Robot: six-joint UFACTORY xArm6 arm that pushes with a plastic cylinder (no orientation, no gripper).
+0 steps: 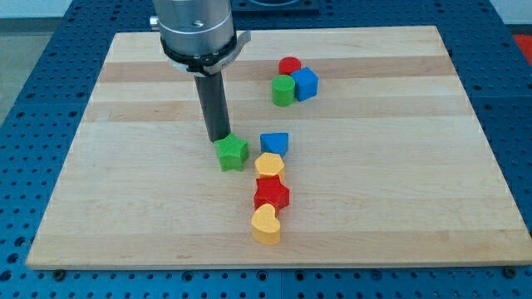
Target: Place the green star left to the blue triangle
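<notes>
The green star (232, 153) lies near the board's middle, just to the left of and slightly below the blue triangle (275, 143), with a small gap between them. My tip (219, 138) stands at the star's upper left edge, touching or nearly touching it. The dark rod rises from there to the grey arm head at the view's top.
A yellow block (269, 164), a red star (271, 193) and a yellow heart (267, 223) form a column below the triangle. A red block (289, 66), a green block (283, 90) and a blue block (305, 83) cluster at the upper right. The wooden board (125, 191) lies on a blue perforated table.
</notes>
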